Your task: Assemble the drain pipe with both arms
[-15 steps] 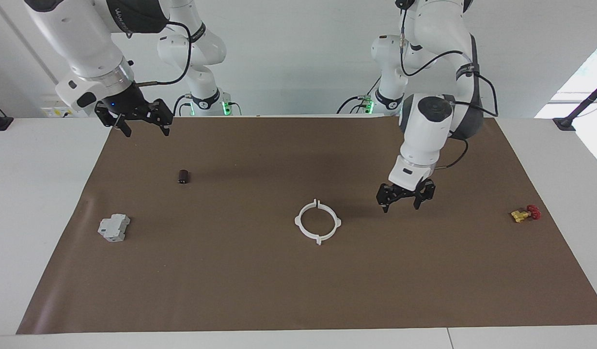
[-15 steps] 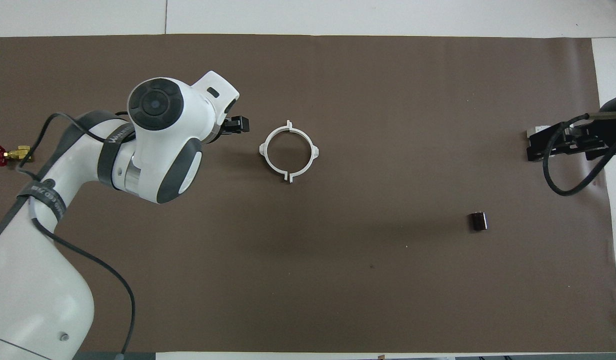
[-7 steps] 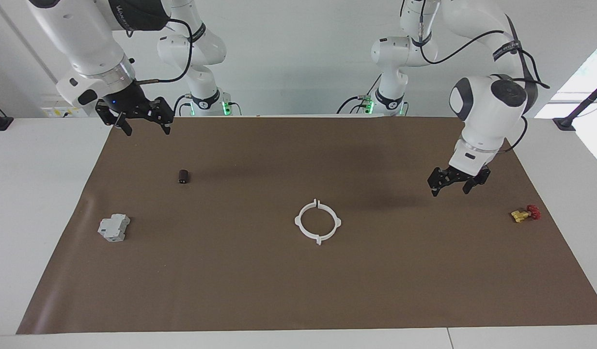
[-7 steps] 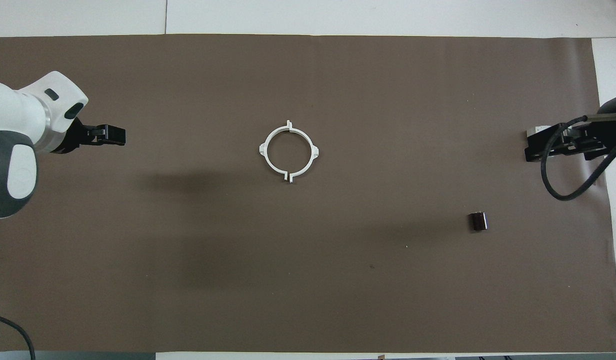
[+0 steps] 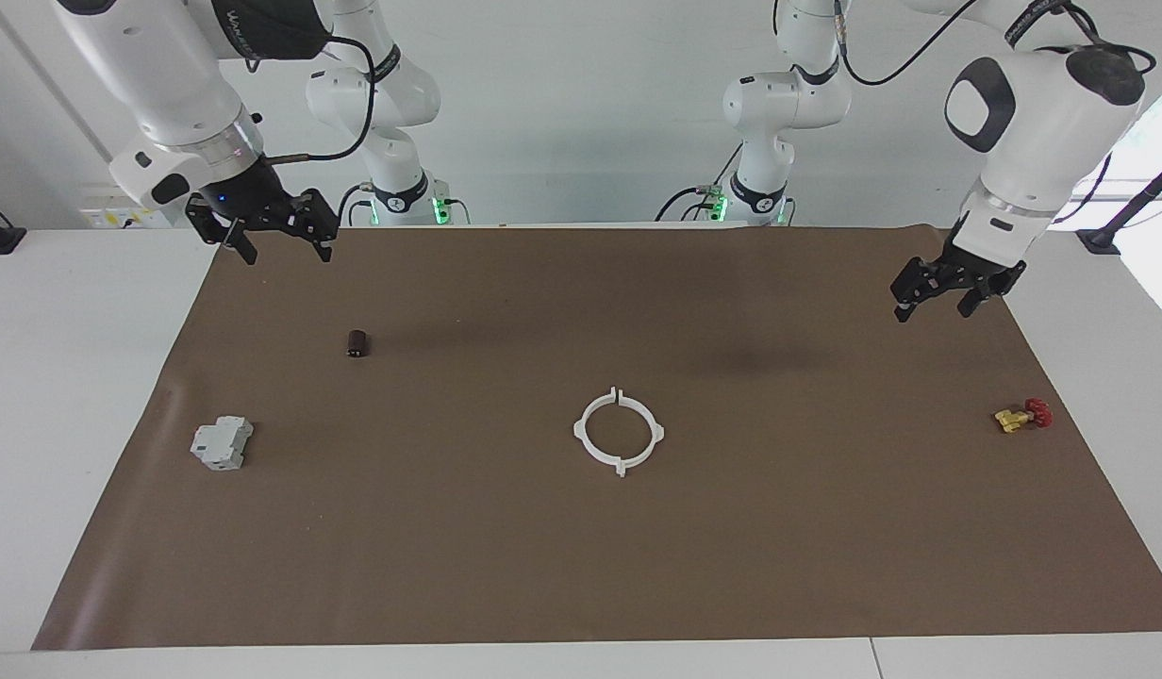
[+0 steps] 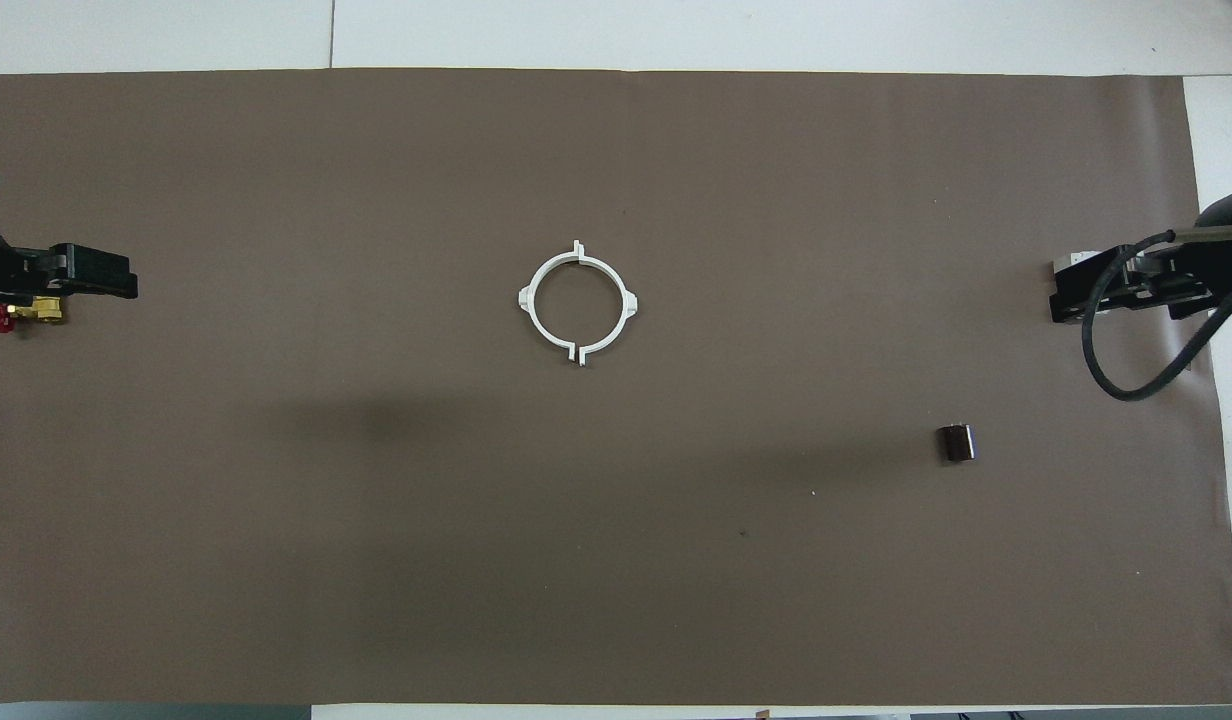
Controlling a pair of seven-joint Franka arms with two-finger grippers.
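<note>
The thin white plastic drain pipe ring (image 5: 619,432), two arcs joined, lies flat mid-desk on the brown mat (image 5: 581,566). A sweeping arm or dragging cable could knock the halves apart. One ring, one dark small cylinder (image 5: 356,343), one grey boxy block (image 5: 222,443), one yellow-and-red valve (image 5: 1022,415). Two hands, both raised, open and empty: left hand (image 5: 945,293) above the mat's edge, right hand (image 5: 281,236) above its opposite edge.

Two fixed high cams, half a turn apart.
Facing looks toward robots; overhead looks steeply down; both share brown mat (image 5: 506,566).
</note>
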